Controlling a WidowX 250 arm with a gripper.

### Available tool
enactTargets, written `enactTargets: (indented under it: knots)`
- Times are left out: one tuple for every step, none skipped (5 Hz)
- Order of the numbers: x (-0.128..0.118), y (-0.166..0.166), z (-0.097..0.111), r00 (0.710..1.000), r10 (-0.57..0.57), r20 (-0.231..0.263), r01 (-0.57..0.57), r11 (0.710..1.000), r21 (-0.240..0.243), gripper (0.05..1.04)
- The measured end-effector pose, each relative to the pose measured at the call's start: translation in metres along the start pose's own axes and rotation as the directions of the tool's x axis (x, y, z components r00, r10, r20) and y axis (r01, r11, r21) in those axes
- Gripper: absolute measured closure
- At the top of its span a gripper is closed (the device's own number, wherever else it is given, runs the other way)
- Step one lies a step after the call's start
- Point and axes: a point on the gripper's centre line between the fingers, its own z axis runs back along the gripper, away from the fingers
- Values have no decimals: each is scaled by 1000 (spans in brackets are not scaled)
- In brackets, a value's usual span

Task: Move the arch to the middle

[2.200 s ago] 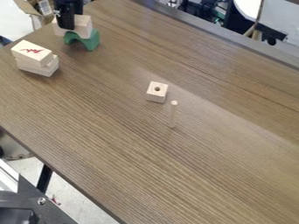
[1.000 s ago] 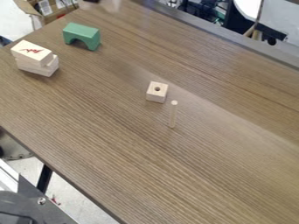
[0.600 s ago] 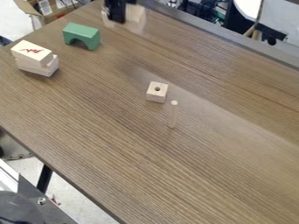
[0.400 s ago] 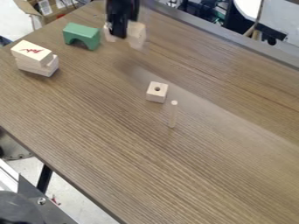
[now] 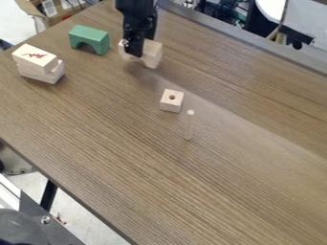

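Pincer [image 5: 138, 48] clamped around the wooden arch [image 5: 152, 51].

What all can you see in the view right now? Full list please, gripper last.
wooden arch: 1, pale wood, in the gripper, top centre-left
green arch: 1, green, standing upper left
stacked blocks: at least 2, pale, red mark on top one, left
holed block: 1, pale wood, centre
peg: 1, pale wood, upright beside holed block
table: 1, brown, beneath these
cardboard box: 1, brown, top-left corner
gripper: 1, black, around wooden arch
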Motion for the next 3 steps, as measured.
enactTargets:
  knots:
    - [0, 0, -1, 1000, 2, -7, -2, 1000, 15, 223]
    - [-1, 1, 1, 1000, -3, -19, 3, 1000, 24, 77]
    - [4, -1, 33, 1000, 12, -25, -13, 998, -64, 84]
